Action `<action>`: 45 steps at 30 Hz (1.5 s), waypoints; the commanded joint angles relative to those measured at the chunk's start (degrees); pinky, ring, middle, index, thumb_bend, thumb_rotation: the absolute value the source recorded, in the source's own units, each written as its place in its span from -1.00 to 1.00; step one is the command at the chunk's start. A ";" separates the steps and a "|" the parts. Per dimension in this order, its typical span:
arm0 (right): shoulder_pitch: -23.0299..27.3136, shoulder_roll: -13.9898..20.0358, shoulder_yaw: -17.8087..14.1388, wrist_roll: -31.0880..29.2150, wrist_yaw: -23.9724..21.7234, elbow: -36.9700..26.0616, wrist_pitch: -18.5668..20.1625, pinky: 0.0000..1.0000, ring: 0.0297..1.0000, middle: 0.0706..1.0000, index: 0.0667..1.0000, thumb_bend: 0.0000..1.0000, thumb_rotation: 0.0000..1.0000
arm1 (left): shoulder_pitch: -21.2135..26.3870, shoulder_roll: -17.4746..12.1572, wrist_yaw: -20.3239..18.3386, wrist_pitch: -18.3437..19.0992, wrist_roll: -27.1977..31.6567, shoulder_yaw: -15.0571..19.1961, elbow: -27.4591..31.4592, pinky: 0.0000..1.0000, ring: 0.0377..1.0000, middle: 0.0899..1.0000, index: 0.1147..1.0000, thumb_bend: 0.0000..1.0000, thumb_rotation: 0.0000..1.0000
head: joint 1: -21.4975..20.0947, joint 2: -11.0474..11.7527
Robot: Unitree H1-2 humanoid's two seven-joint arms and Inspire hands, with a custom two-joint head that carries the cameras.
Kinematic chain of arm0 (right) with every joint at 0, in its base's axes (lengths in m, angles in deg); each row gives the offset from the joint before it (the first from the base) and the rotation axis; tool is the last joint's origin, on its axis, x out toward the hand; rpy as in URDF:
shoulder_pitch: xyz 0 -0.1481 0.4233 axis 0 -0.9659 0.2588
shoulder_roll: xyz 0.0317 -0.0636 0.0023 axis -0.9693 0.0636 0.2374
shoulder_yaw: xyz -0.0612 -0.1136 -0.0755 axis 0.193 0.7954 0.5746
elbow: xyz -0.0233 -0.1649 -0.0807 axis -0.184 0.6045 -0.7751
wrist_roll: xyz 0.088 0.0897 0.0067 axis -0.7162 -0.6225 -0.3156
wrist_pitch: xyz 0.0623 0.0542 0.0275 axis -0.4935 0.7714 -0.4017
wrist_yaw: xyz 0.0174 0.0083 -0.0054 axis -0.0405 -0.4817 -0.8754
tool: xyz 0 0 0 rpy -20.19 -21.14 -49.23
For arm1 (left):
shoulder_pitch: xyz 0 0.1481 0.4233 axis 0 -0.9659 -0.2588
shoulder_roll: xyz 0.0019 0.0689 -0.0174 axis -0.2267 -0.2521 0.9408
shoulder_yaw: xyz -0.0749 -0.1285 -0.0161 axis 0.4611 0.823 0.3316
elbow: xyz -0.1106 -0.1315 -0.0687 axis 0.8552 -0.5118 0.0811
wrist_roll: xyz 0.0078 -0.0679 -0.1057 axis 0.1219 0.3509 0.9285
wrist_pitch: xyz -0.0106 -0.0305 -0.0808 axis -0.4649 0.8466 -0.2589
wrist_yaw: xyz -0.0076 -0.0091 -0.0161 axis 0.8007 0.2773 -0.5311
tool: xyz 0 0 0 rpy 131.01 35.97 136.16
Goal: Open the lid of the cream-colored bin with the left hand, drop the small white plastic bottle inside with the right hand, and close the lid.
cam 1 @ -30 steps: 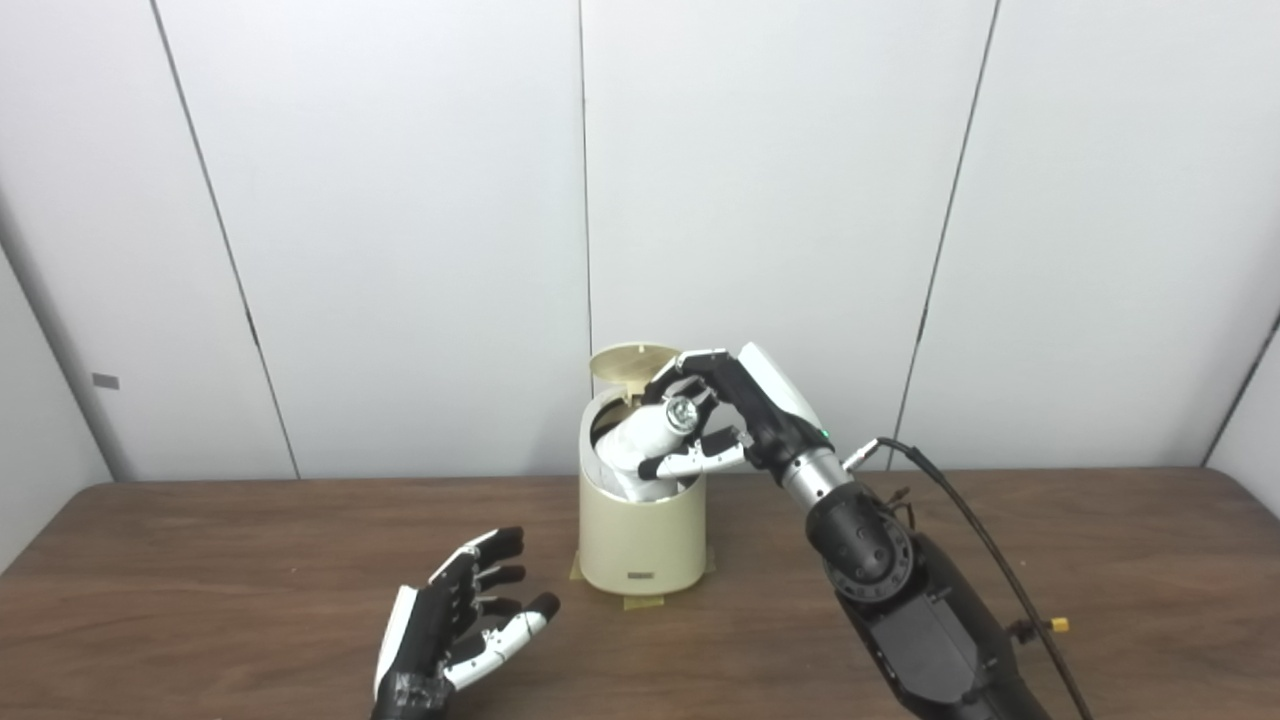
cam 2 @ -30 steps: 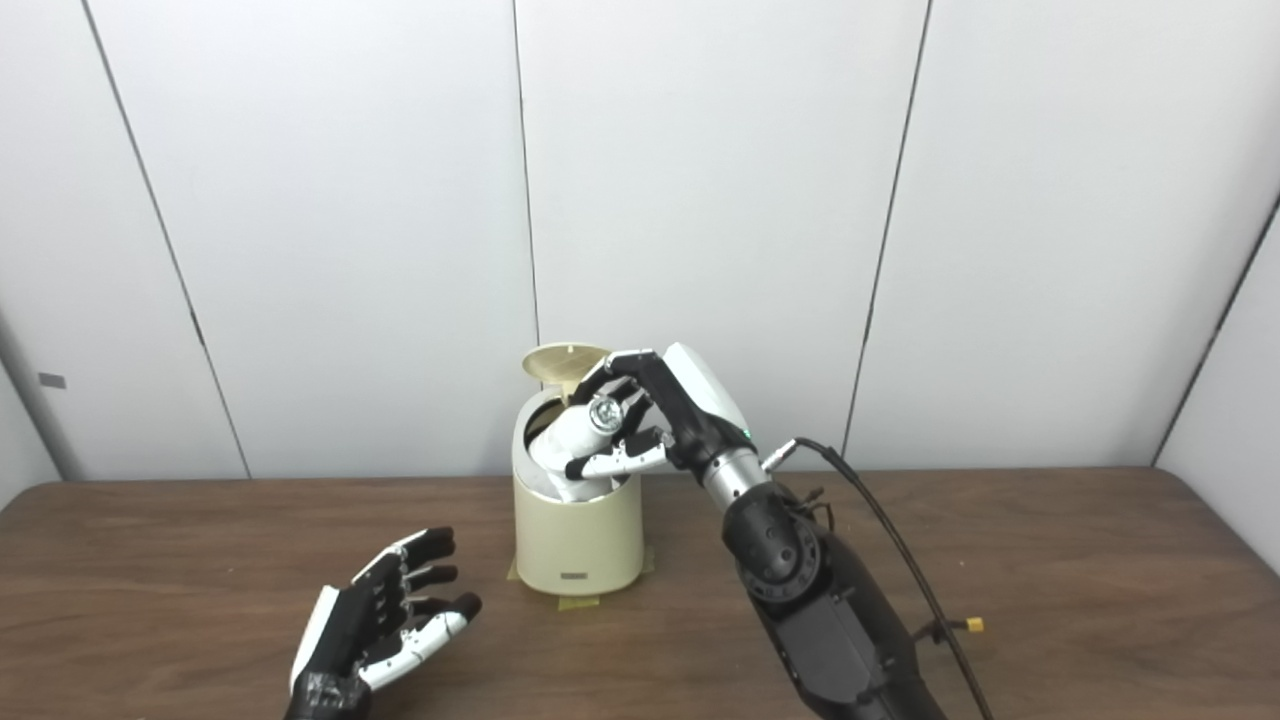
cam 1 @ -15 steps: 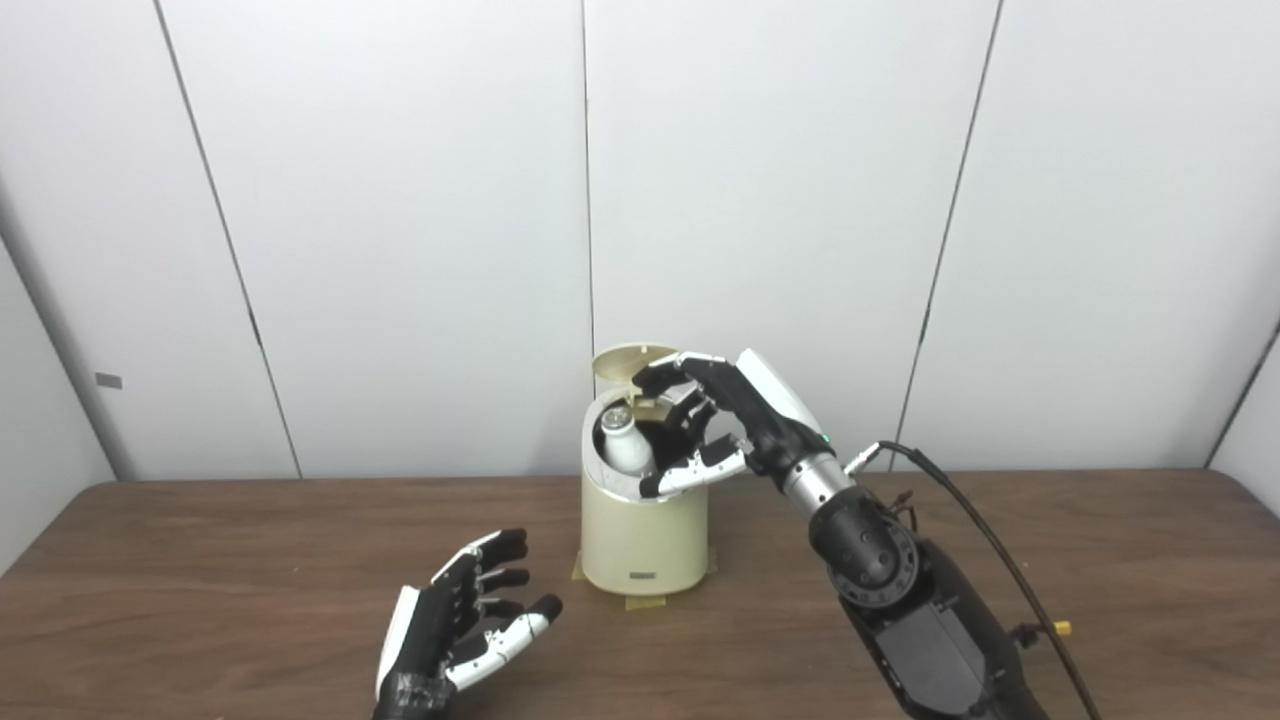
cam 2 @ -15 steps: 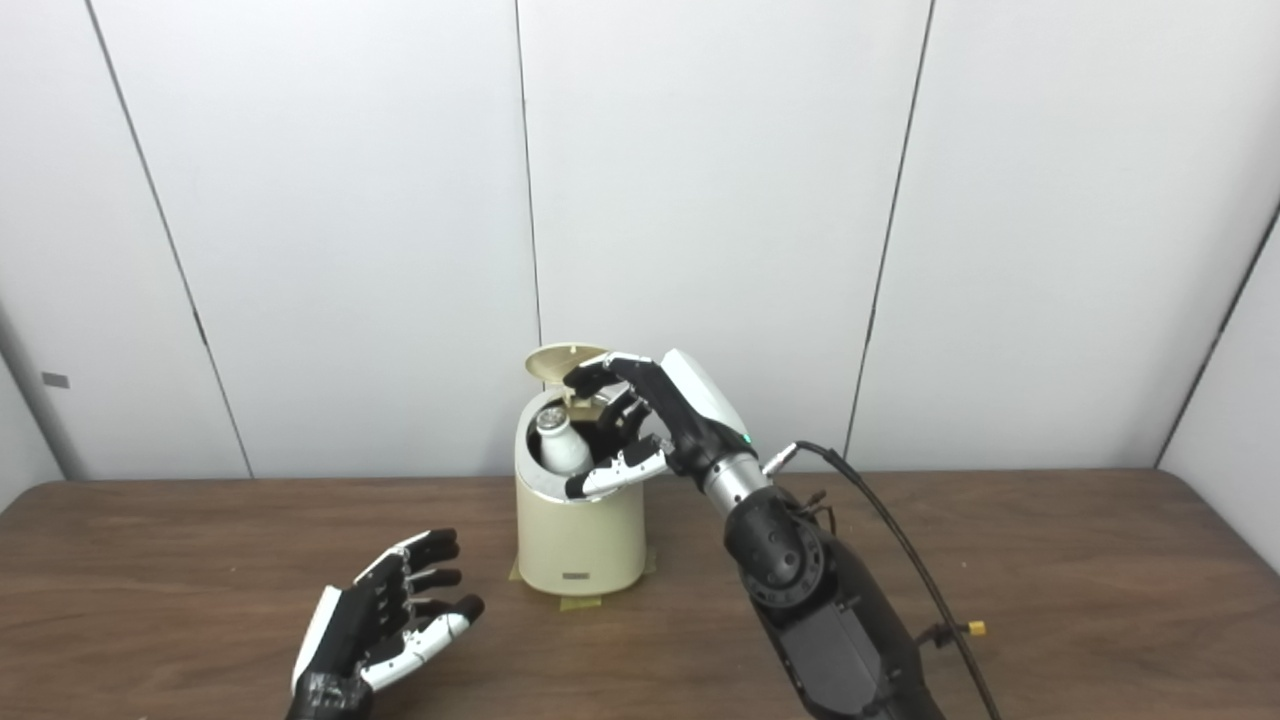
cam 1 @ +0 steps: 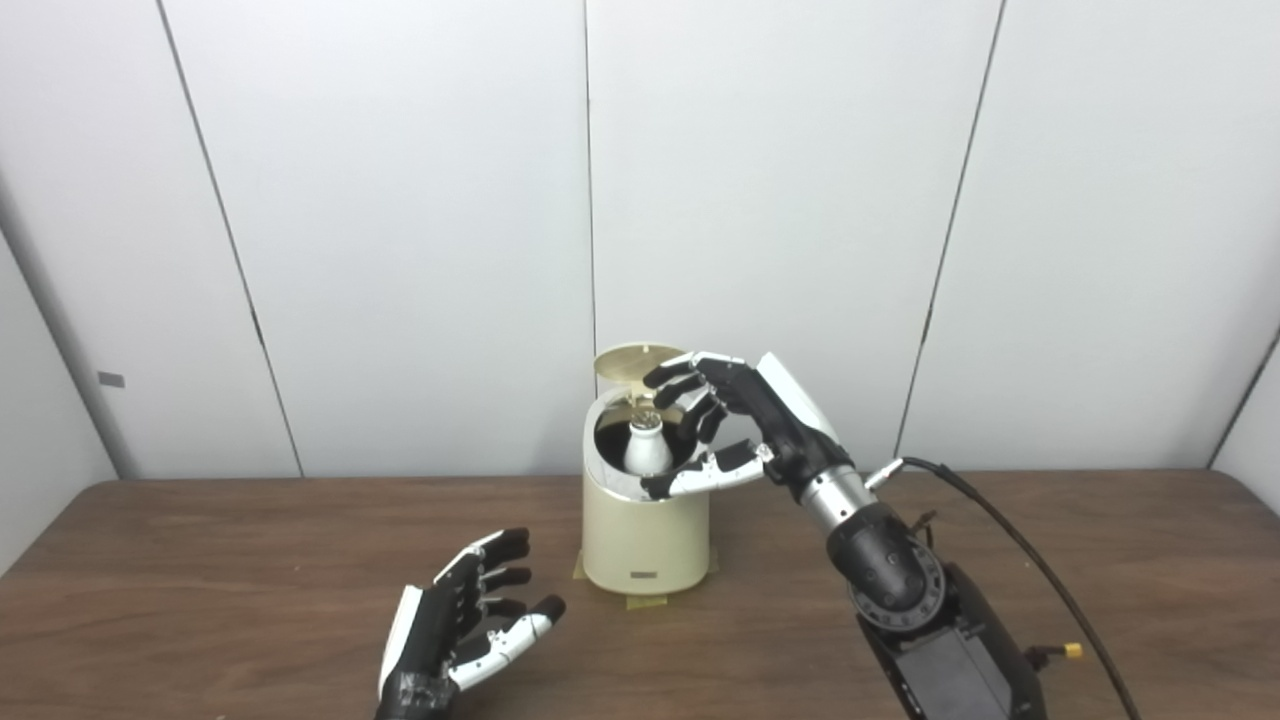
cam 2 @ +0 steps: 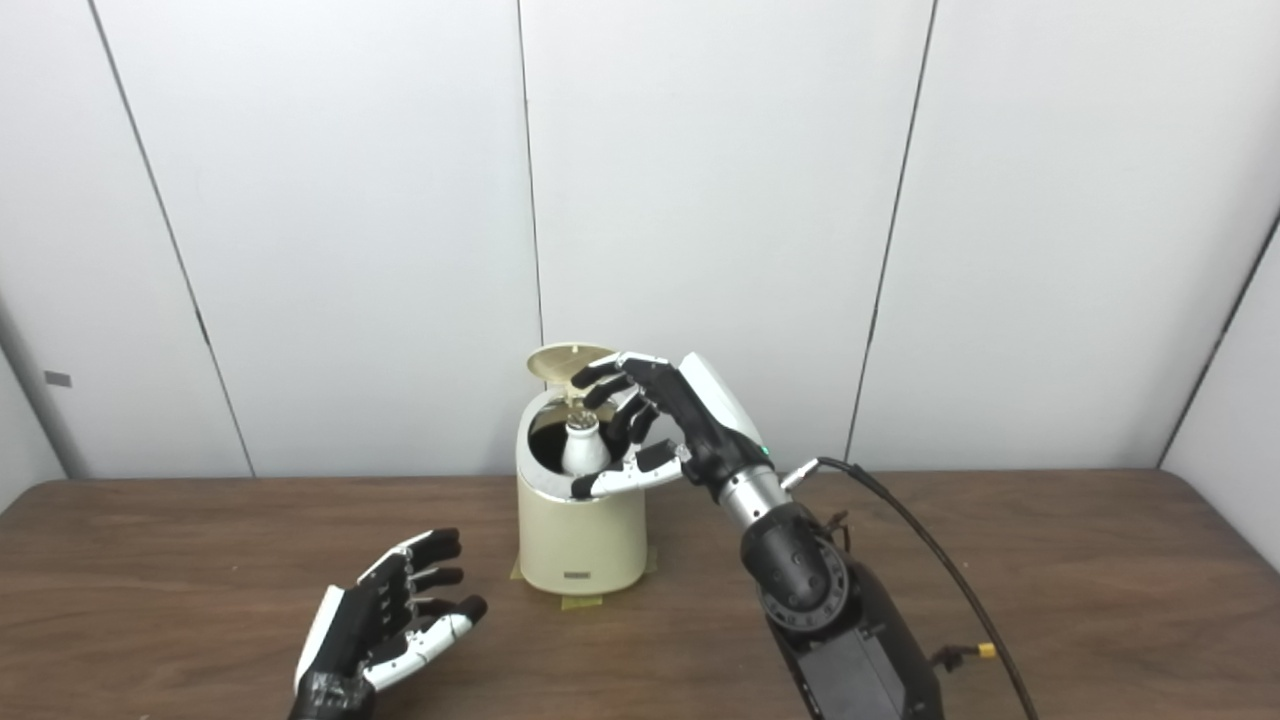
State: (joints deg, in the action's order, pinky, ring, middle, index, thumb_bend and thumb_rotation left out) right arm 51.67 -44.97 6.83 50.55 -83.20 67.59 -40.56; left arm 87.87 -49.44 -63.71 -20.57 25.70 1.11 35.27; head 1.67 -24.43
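Standing inside the 1 round cream-colored plastic bin [cam 1: 645, 540] is 1 small white plastic bottle [cam 1: 647, 450], upright, with its round tan lid [cam 1: 633, 360] tipped up at the back. The black-and-white right hand [cam 1: 735, 425] hovers just over the bin's open top with its fingers spread and holding nothing. The black-and-white left hand [cam 1: 460, 620] rests low over the 1 brown wooden table [cam 1: 200, 580], near the bin, fingers apart and empty, so that makes 2 hands.

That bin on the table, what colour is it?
Cream, with its raised lid a more golden tan underneath. The bin shows best in the left eye view.
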 commanded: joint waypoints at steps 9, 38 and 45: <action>-6.81 2.98 -8.56 -7.55 3.04 -3.05 -5.71 -0.26 -0.08 0.25 0.43 0.60 -0.73 | 1.93 -0.12 0.33 -0.59 0.37 0.09 1.95 0.26 0.48 0.59 0.57 0.40 -0.56 | 0.01 -0.20; -18.85 -0.76 -12.58 -23.45 -2.25 1.41 -13.41 0.17 0.33 0.58 0.66 0.70 -0.51 | 4.36 -4.81 -3.54 -2.19 0.49 -0.90 5.39 0.29 0.53 0.67 0.75 0.60 -0.40 | 1.33 -0.94; -19.75 -0.67 -13.07 -24.11 -2.18 1.27 -13.12 0.25 0.38 0.58 0.68 0.74 -0.46 | 13.29 -8.68 -4.37 0.01 -4.98 -2.70 7.01 0.38 0.65 0.72 0.78 0.70 -0.26 | 1.54 -1.18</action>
State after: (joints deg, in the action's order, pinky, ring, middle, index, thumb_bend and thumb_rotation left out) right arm 30.48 -45.95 -5.58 26.84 -86.04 70.64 -52.48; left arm 96.76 -57.85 -68.22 -20.29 21.95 -1.11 39.79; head 3.16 -25.58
